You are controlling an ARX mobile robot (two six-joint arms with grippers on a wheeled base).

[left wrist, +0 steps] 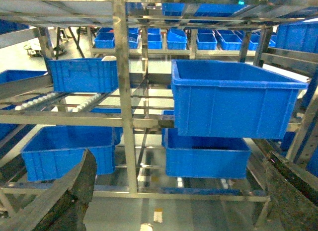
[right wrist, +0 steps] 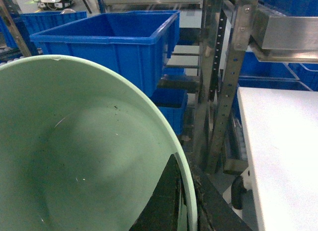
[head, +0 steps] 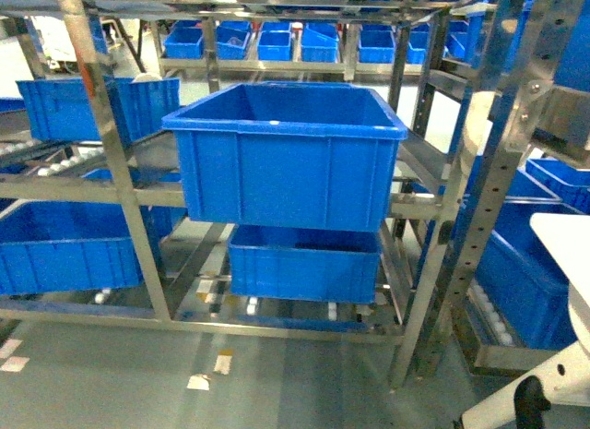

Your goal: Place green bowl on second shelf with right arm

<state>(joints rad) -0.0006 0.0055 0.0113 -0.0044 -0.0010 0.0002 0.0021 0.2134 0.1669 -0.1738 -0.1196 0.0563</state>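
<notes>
The green bowl (right wrist: 84, 156) fills the lower left of the right wrist view, pale mint and empty, with its inside facing the camera. My right gripper (right wrist: 186, 191) is shut on the bowl's rim, one dark finger (right wrist: 164, 201) inside the wall and the other outside. The steel rack's second shelf (head: 83, 187) carries a large blue crate (head: 290, 152), which stands ahead and left of the bowl. My left gripper (left wrist: 181, 191) is open and holds nothing, facing the rack. Neither gripper shows in the head view.
A perforated steel upright (right wrist: 233, 67) stands just right of the bowl, and a white tabletop (right wrist: 283, 151) lies beyond it. More blue crates (head: 304, 263) sit on the lower level and on the left bay (head: 64, 249). Roller rails (left wrist: 59, 99) lie bare in the left bay.
</notes>
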